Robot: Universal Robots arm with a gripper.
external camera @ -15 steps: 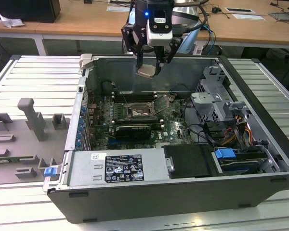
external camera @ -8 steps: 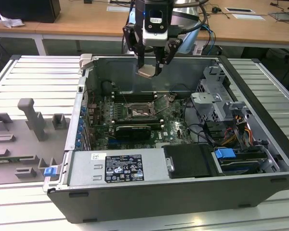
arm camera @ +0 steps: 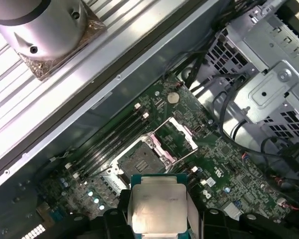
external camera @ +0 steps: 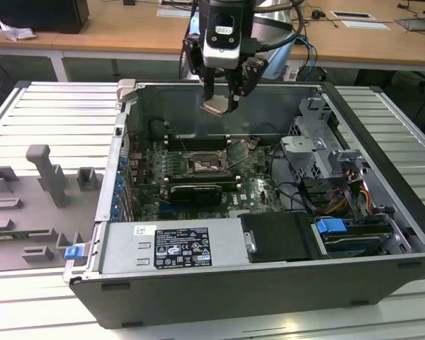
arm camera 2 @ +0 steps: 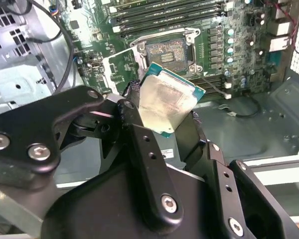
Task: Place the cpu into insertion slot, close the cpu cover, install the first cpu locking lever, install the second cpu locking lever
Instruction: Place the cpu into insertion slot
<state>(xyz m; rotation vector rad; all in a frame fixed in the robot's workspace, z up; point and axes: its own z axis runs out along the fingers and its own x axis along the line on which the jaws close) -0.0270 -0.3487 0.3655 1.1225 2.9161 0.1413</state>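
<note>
- Your gripper [external camera: 219, 103] hangs over the far side of the open computer case [external camera: 198, 280], its jaws pinching the cpu [external camera: 214, 108] by two opposite edges.
- You hold the chip tilted and well clear of the green motherboard [external camera: 258, 188].
- The insertion slot [external camera: 204, 166] lies below the chip and slightly nearer, its dark contact field exposed.
- In the first wrist view, the cpu cover [arm camera: 177, 134] stands swung open just beside the slot.
- Black memory slots [external camera: 198, 142] run along the socket's far side, and more memory slots lie on its near side.
- Grey moulded fixtures [external camera: 49, 177] sit outside the case, at the exterior view's left.
</note>
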